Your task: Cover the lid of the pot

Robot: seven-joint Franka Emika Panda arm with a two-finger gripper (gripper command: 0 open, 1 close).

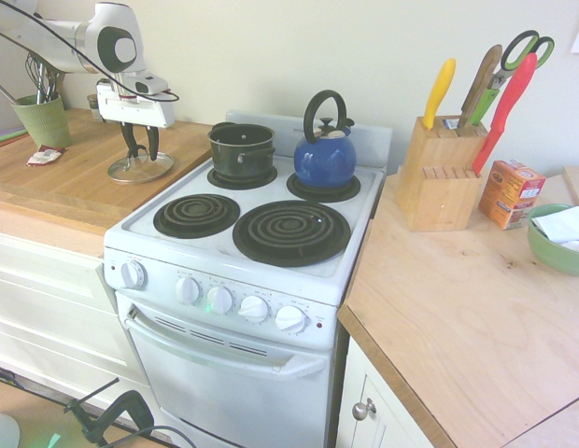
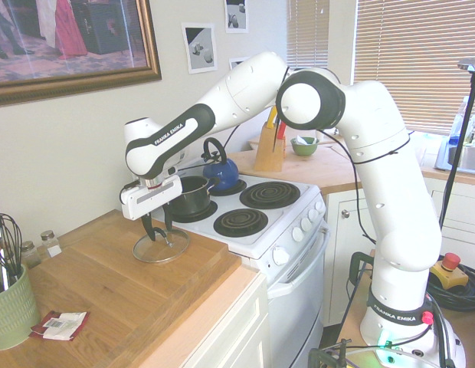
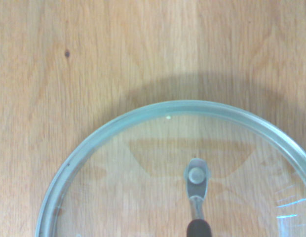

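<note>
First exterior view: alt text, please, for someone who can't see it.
Gripper down at a glass lid on the wooden counter, left of a white stove. On the stove's back burners: an uncovered dark pot and a blue kettle.

White arm (image 2: 314,100), rounded joints, black rings, "FRANKA EMIKA" lettering, thin black cable (image 2: 356,161), red button (image 2: 427,317).

The kettle (image 1: 325,162) is blue, the pot (image 1: 241,154) dark, and the stove (image 1: 140,224) white with black coils (image 1: 291,233).
</note>
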